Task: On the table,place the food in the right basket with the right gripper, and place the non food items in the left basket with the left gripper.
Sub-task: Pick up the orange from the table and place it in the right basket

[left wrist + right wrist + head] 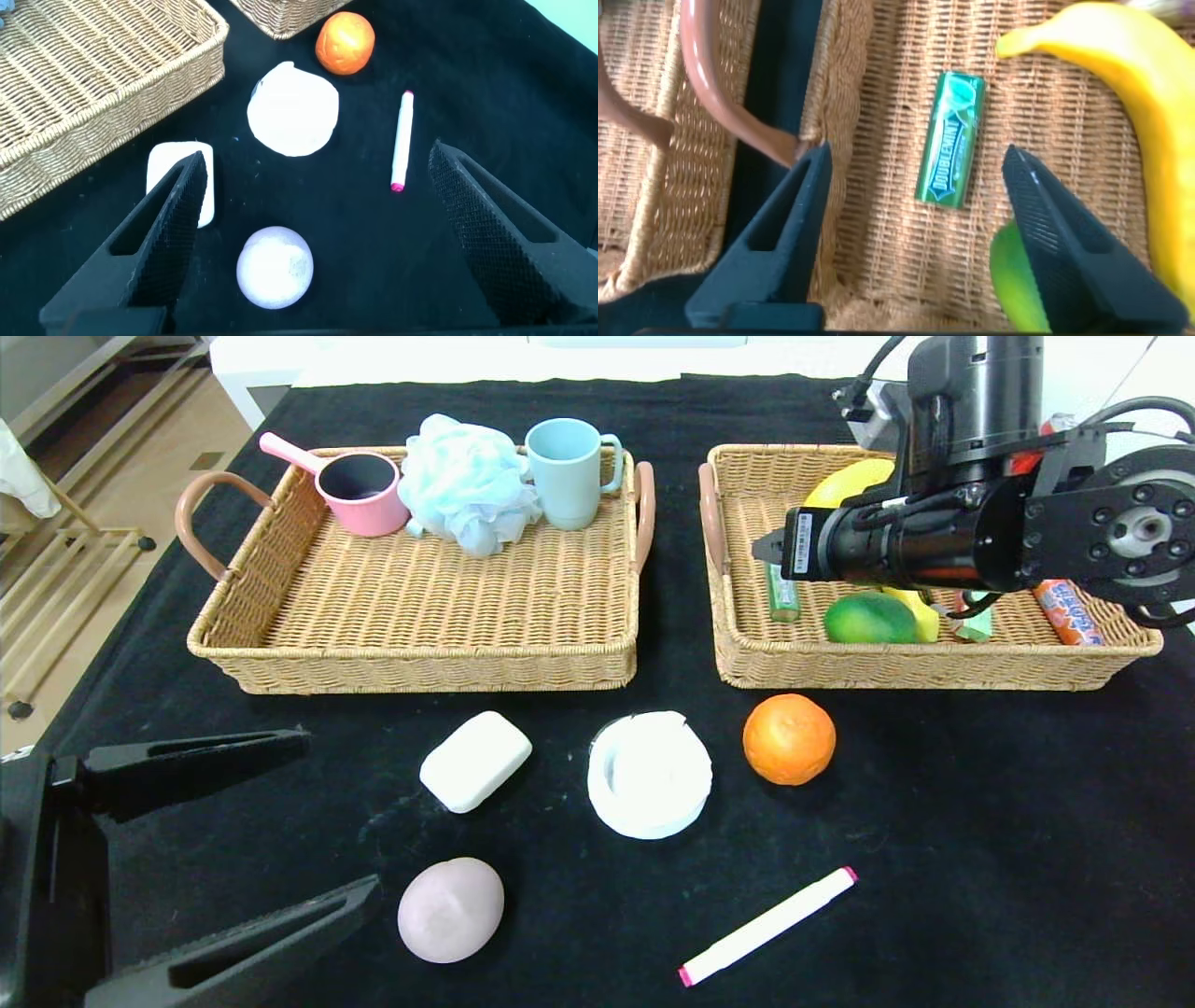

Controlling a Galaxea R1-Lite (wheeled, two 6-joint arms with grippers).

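On the black table [980,821] lie a white soap bar [475,761], a white disc [650,774], an orange [789,739], a pale pink egg-shaped lump [451,909] and a white marker with pink ends [767,925]. The green gum pack [782,595] lies in the right basket [934,667]; it also shows in the right wrist view [951,139]. My right gripper [917,154] hovers open and empty over that basket's left end, above the gum. My left gripper [341,812] is open and empty, raised at the front left, near the soap [204,177] and the lump [274,267].
The left basket [420,663] holds a pink cup [359,490], a pale blue bath pouf [467,481] and a blue mug [565,471]. The right basket also holds a banana [1120,103], a green fruit [868,619] and a snack bar [1069,611]. The table's edge runs along the left.
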